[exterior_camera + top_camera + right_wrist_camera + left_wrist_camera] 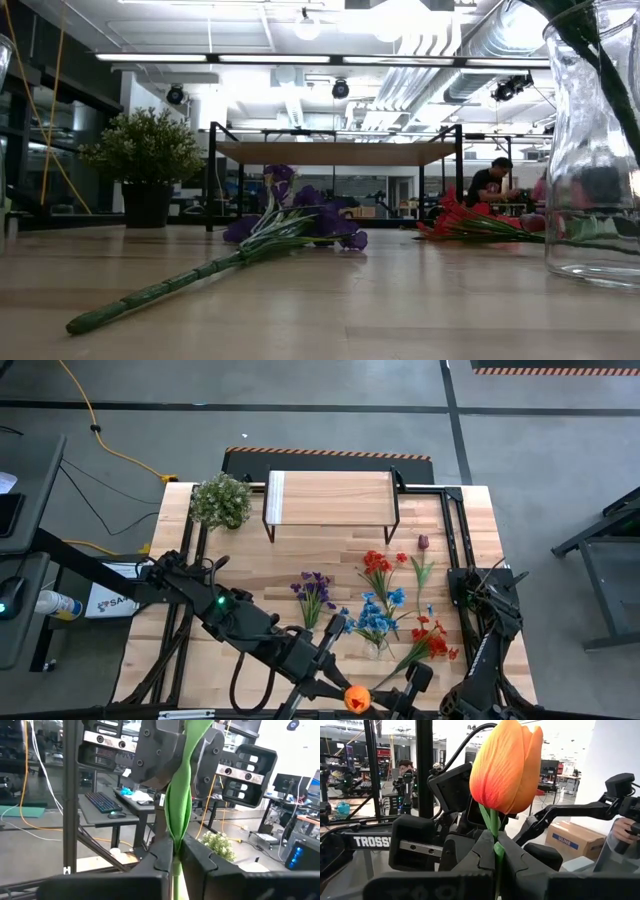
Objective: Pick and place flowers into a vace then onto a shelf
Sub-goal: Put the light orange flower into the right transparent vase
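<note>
Two pincers, left pincer point(495, 852) and right pincer point(175, 855), are clenched on the light, bendable orange tulip point(506, 767), best held by its stem, at the bench's point(250, 555) six o'clock edge.

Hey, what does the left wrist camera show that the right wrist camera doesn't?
Only the left wrist view shows the orange tulip bloom above the left gripper, whose jaws are shut on its stem. Only the right wrist view shows the bushy pale-green potted plant and the right gripper clamping a green leaf. Both show the same green stem.
</note>
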Controlling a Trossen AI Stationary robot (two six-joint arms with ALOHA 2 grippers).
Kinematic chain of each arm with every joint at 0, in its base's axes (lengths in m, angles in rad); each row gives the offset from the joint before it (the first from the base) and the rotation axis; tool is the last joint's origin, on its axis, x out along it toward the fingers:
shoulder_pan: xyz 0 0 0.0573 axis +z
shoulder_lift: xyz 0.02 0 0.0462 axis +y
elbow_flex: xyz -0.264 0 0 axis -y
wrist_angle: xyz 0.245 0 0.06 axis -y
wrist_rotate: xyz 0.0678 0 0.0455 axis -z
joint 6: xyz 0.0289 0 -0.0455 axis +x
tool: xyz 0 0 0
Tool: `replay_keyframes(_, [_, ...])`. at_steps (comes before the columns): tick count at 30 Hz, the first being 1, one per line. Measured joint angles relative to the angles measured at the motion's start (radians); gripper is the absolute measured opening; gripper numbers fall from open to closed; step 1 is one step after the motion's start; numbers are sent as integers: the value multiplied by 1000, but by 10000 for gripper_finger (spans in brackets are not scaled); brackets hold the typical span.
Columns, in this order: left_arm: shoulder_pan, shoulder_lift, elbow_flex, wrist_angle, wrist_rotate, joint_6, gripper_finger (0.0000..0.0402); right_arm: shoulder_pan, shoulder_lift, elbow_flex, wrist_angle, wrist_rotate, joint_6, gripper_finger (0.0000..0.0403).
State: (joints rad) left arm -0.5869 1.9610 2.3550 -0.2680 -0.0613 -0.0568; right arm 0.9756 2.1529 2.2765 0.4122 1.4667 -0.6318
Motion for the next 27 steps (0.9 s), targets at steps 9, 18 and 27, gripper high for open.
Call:
replay_keyframes(9, [4, 0, 0, -23, -15, -32, 61, 0, 0, 0, 1, 44, -7, 7])
replay_keyframes(18, [4, 0, 0, -53, -19, -78, 109, -1, 0, 0, 26, 88, -45, 3])
replay_keyframes(27, [4, -2, 1, -112, -23, -84, 112, 0, 2, -2, 90, 106, -100, 2])
